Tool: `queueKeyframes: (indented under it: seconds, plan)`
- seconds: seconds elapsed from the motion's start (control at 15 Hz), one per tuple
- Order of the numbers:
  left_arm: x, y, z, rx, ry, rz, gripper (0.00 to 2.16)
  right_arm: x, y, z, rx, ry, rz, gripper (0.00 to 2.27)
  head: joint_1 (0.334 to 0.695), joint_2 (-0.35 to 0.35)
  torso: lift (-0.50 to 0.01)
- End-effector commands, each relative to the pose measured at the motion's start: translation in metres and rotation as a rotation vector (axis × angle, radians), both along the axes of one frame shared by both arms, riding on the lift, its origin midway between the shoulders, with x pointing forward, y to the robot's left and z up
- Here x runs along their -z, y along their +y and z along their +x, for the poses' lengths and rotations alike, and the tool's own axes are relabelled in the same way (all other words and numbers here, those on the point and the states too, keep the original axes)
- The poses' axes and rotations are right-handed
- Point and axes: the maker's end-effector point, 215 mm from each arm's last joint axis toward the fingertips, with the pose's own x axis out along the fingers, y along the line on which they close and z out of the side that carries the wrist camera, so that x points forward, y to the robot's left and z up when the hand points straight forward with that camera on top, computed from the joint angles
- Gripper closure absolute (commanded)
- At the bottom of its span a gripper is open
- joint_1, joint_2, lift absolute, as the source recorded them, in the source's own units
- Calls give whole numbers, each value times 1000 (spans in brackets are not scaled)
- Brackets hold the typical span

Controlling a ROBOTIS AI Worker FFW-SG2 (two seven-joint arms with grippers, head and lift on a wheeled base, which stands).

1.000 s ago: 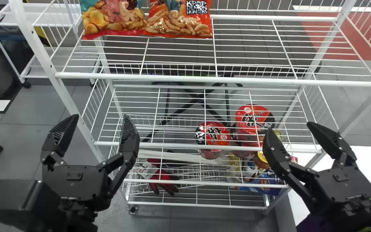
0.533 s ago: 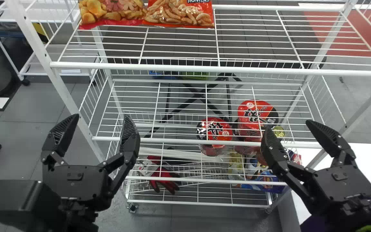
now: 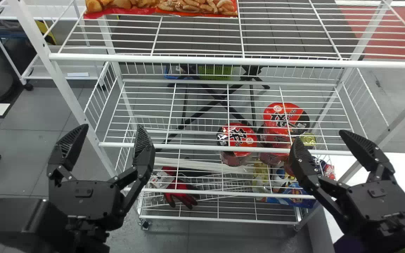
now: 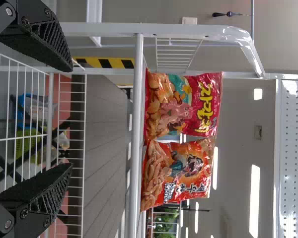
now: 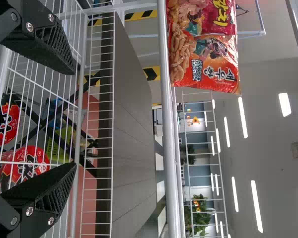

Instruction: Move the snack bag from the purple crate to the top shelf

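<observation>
White rack (image 3: 67, 92), left gripper (image 3: 111, 128) before its left post, fingers spread wide, right gripper (image 3: 320, 136) near its right side, fingers likewise wide, two snack bags (image 4: 206, 104) side by side on the top shelf (image 3: 195, 60), red tubs (image 3: 236, 160) lower.

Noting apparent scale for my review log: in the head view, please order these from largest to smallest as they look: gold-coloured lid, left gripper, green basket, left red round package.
1. Left gripper
2. Left red round package
3. Green basket
4. Gold-coloured lid
</observation>
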Motion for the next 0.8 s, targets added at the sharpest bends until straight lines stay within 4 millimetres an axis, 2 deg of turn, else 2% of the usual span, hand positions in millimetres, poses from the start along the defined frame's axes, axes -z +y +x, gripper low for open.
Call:
queueKeyframes:
  seconds: [0.0, 0.47, 0.73]
  plan:
    - [1, 0, 0, 0, 3, 1, 147, -1, -2, -1, 7, -3, 2, 178, 695, 4, -312]
    - [3, 1, -1, -1, -5, -3, 147, 0, -11, -2, 25, 0, -1, 178, 695, -9, -340]
    - [13, 2, 2, -4, 1, -1, 147, -3, -19, -4, 39, 3, -16, 178, 695, -17, -356]
